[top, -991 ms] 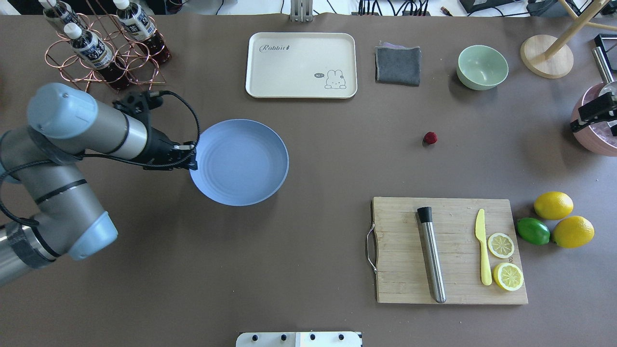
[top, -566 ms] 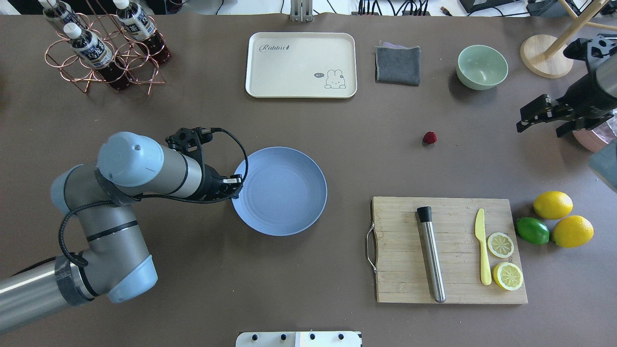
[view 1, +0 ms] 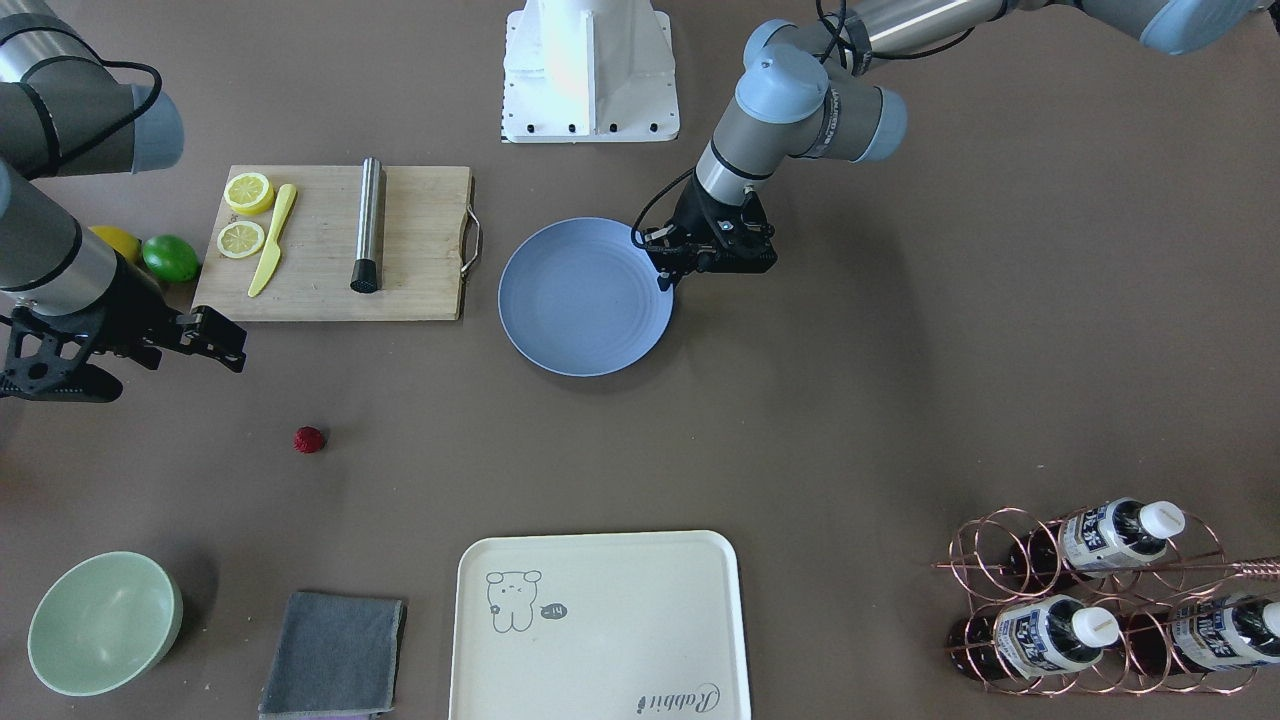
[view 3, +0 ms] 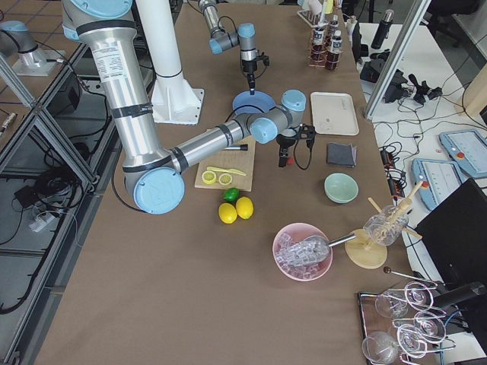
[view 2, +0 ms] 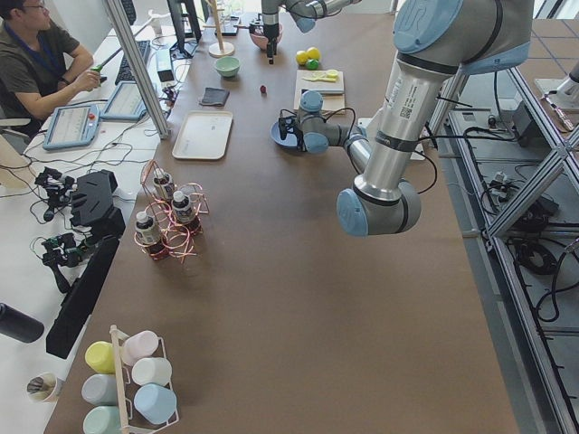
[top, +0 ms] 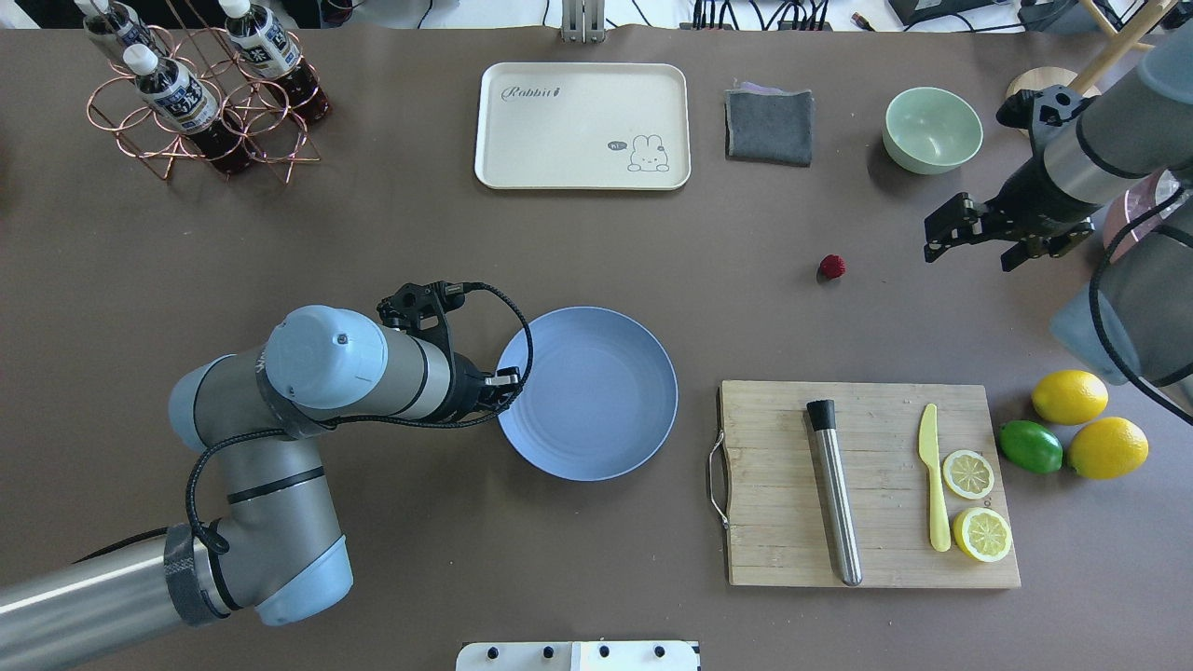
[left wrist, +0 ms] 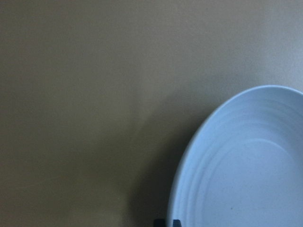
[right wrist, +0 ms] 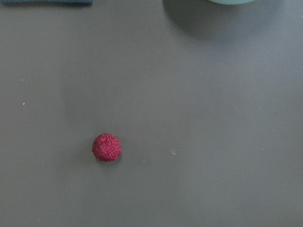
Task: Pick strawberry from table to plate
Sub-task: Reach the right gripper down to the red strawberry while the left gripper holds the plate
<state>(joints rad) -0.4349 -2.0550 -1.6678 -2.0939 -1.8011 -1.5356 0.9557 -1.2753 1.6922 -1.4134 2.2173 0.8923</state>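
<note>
The strawberry (top: 832, 267) is a small dark-red berry lying alone on the brown table (top: 373, 233), also seen in the front view (view 1: 309, 439) and the right wrist view (right wrist: 107, 147). The light-blue plate (top: 596, 401) rests mid-table, left of the cutting board. My left gripper (top: 508, 382) is shut on the plate's left rim (view 1: 662, 285); the left wrist view shows that rim (left wrist: 189, 156) at the fingertips. My right gripper (top: 969, 253) hangs open above the table, to the right of the strawberry, with nothing between its fingers (view 1: 225, 345).
A wooden cutting board (top: 774, 522) carries a steel muddler, a yellow knife and lemon slices. Lemons and a lime (top: 1030, 446) lie right of it. A green bowl (top: 932, 129), grey cloth (top: 770, 126), cream tray (top: 582, 126) and bottle rack (top: 200, 93) line the far side.
My left gripper has dragged the plate right and toward the robot. My right arm has come in from the right edge toward the strawberry, which has not moved.
</note>
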